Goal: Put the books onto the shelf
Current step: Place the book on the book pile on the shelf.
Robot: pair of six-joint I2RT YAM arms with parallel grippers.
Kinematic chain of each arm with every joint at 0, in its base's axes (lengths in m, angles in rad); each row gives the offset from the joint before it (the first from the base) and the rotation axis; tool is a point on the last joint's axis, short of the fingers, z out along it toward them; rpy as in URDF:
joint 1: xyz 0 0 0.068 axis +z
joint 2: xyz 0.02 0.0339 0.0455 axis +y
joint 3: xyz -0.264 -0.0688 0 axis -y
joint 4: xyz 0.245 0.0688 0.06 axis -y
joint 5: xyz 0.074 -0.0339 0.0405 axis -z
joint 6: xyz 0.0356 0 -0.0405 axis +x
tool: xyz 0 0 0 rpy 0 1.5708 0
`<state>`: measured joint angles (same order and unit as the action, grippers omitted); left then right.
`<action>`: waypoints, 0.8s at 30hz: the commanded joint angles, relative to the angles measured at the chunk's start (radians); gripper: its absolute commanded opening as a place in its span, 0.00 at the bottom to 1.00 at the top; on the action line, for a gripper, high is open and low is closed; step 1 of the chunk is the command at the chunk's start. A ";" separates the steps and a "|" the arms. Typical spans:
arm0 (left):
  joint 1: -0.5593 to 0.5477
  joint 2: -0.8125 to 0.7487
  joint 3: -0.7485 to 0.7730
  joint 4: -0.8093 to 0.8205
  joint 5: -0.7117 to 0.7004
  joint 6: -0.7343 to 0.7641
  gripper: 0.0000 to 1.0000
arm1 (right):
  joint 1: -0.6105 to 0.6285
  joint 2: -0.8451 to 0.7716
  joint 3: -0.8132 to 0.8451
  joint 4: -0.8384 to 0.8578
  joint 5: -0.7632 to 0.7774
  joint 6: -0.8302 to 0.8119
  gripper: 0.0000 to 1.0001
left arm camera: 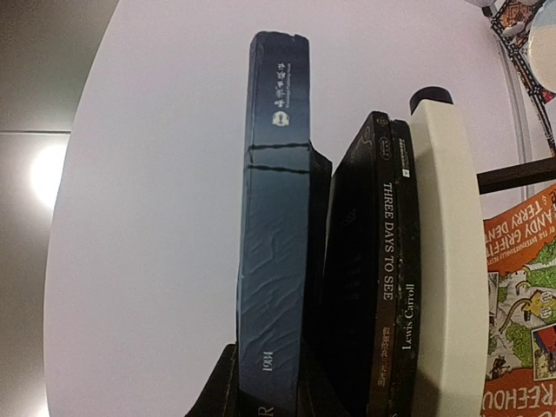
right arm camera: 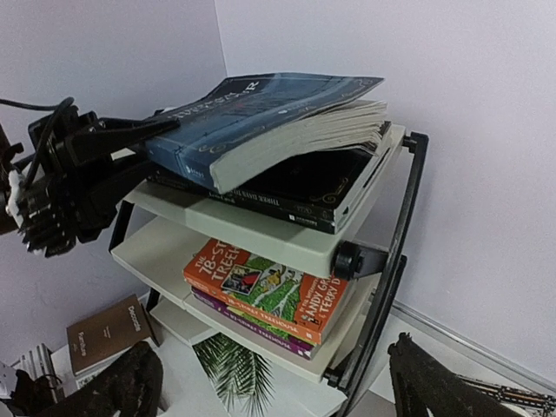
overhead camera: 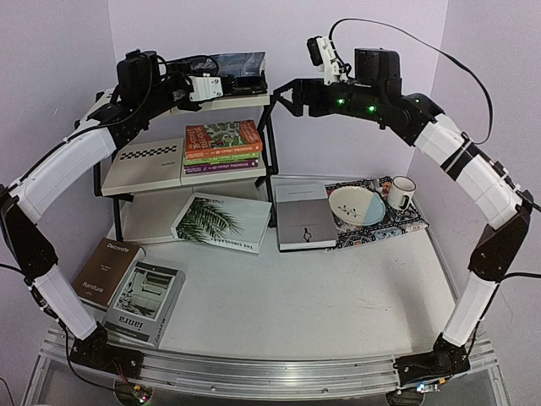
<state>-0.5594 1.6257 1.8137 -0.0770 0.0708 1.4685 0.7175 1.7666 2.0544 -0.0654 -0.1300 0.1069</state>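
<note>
The shelf (overhead camera: 139, 165) stands at the back left. On its top tier (right arm camera: 261, 234) lie two dark novels (right arm camera: 287, 195). A blue book (right arm camera: 261, 113) rests tilted on them, with my left gripper (overhead camera: 221, 85) shut on its spine end. In the left wrist view this gripper (left arm camera: 265, 395) clamps the blue book (left arm camera: 274, 217) beside the novels (left arm camera: 382, 261). Three Treehouse books (overhead camera: 222, 139) are stacked on the middle tier. My right gripper (right arm camera: 278, 382) hangs open and empty in front of the shelf's right side (overhead camera: 283, 97). A palm-leaf book (overhead camera: 221, 222) lies on the bottom tier. A grey book (overhead camera: 304, 216), a brown book (overhead camera: 107, 271) and a grey photo book (overhead camera: 145, 302) lie on the table.
A patterned placemat (overhead camera: 406, 222) at the right back carries a bowl (overhead camera: 357, 205) and a mug (overhead camera: 401, 193). The purple walls stand close behind the shelf. The shelf's black frame post (right arm camera: 391, 261) is just ahead of my right gripper.
</note>
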 commanded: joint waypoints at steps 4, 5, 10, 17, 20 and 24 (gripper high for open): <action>-0.002 -0.027 0.029 0.104 -0.024 0.013 0.05 | -0.012 0.139 0.171 0.146 -0.104 0.108 0.77; -0.002 -0.027 0.029 0.103 -0.024 0.014 0.05 | -0.013 0.156 0.188 0.153 -0.112 0.110 0.77; -0.002 -0.029 0.025 0.103 -0.032 0.018 0.06 | -0.013 0.199 0.186 0.280 -0.141 0.115 0.77; -0.002 -0.029 0.025 0.098 -0.032 0.021 0.06 | -0.013 0.244 0.226 0.362 -0.155 0.100 0.77; -0.002 -0.030 0.023 0.098 -0.031 0.022 0.06 | -0.013 0.258 0.241 0.371 -0.142 0.098 0.77; -0.002 -0.030 0.021 0.097 -0.029 0.023 0.06 | -0.013 0.279 0.251 0.389 -0.132 0.104 0.76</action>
<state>-0.5602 1.6257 1.8119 -0.0780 0.0502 1.4772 0.7067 2.0245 2.2501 0.2163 -0.2585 0.2062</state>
